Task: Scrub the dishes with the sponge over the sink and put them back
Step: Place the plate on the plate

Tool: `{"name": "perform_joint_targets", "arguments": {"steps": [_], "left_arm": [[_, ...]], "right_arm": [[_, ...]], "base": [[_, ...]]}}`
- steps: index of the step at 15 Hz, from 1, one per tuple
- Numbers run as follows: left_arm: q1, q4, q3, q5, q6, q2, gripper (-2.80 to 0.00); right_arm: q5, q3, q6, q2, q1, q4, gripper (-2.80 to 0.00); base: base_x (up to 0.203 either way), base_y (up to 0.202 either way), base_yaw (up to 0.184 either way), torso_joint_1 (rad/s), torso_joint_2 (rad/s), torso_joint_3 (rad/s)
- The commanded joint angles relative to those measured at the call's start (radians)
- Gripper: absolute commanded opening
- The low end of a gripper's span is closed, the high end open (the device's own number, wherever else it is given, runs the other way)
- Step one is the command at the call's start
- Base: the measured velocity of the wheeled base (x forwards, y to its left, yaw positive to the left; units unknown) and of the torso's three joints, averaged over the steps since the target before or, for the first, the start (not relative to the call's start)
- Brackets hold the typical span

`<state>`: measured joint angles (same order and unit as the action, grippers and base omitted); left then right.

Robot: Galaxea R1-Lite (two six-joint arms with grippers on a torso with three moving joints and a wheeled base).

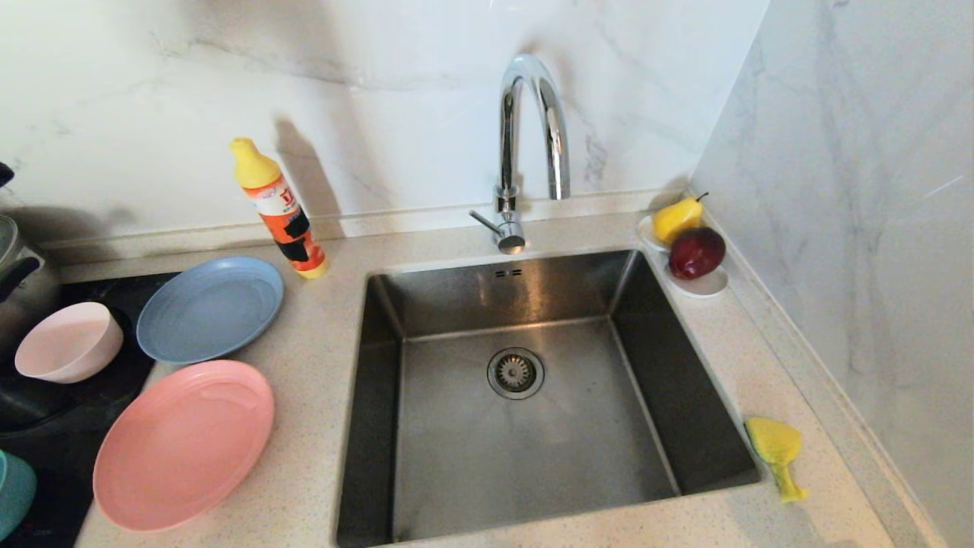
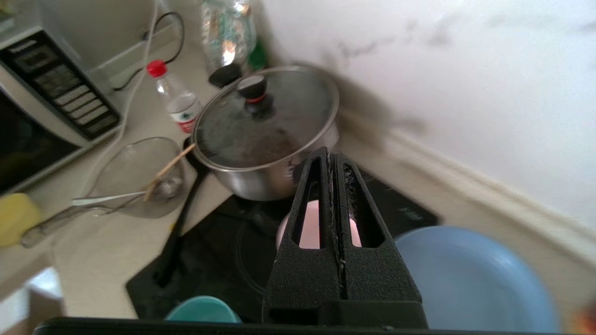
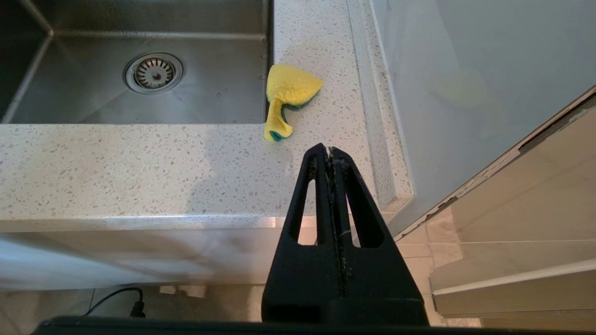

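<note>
From the head, four dishes are sitting at the counter's [image 1: 327, 365] left end: pale pink bowl [image 1: 67, 341], teal bowl [image 1: 14, 491], grey-blue plate [image 1: 209, 308], salmon-pink plate [image 1: 183, 443]; one sponge [image 1: 776, 449] is lying beside the sink's [image 1: 533, 426] front right corner, long axis toward the front edge; left gripper [image 2: 331, 160], pinched together and empty, is hovering short of the pink bowl [image 2: 312, 223]; right gripper [image 3: 329, 156], likewise closed on nothing, is hanging off the front edge, nearer the sponge [image 3: 286, 95].

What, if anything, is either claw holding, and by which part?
Nothing is held. The left claw is shut empty short of the dishes; the right claw is shut empty short of the sponge on the counter.
</note>
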<state>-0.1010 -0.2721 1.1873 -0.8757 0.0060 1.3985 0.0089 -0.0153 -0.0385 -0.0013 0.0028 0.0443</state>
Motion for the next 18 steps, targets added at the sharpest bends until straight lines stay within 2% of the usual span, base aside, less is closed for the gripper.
{"name": "perform_joint_targets", "arguments": {"steps": [1,4,9,10,12,14,18], "left_arm": [[-0.064,0.012,0.034,0.047,0.002,0.126,-2.80],[-0.091,0.139,0.054,0.198,-0.036,0.207,-2.80],[-0.117,0.428,0.194,0.515,-0.199,0.289,-2.80],[-0.130,0.454,0.211,0.549,-0.223,0.314,-2.80],[-0.165,0.461,0.221,0.571,-0.268,0.374,-2.80],[-0.191,0.462,0.235,0.636,-0.304,0.422,-2.80],[-0.204,0.474,0.283,0.674,-0.370,0.519,-2.80]], "right_arm": [[0.000,0.000,0.000,-0.002,0.000,0.000,-2.80],[0.000,0.000,0.000,-0.001,0.000,0.000,-2.80],[0.000,0.000,0.000,-0.002,0.000,0.000,-2.80],[0.000,0.000,0.000,0.000,0.000,0.000,-2.80],[0.000,0.000,0.000,-0.002,0.000,0.000,-2.80],[0.000,0.000,-0.001,-0.002,0.000,0.000,-2.80],[0.000,0.000,0.000,-0.002,0.000,0.000,-2.80]], "base": [[0.000,0.000,0.000,0.000,0.00,0.000],[0.000,0.000,0.000,0.000,0.00,0.000],[0.000,0.000,0.000,0.000,0.00,0.000],[0.000,0.000,0.000,0.000,0.00,0.000],[0.000,0.000,0.000,0.000,0.00,0.000],[0.000,0.000,0.000,0.000,0.00,0.000],[0.000,0.000,0.000,0.000,0.00,0.000]]}}
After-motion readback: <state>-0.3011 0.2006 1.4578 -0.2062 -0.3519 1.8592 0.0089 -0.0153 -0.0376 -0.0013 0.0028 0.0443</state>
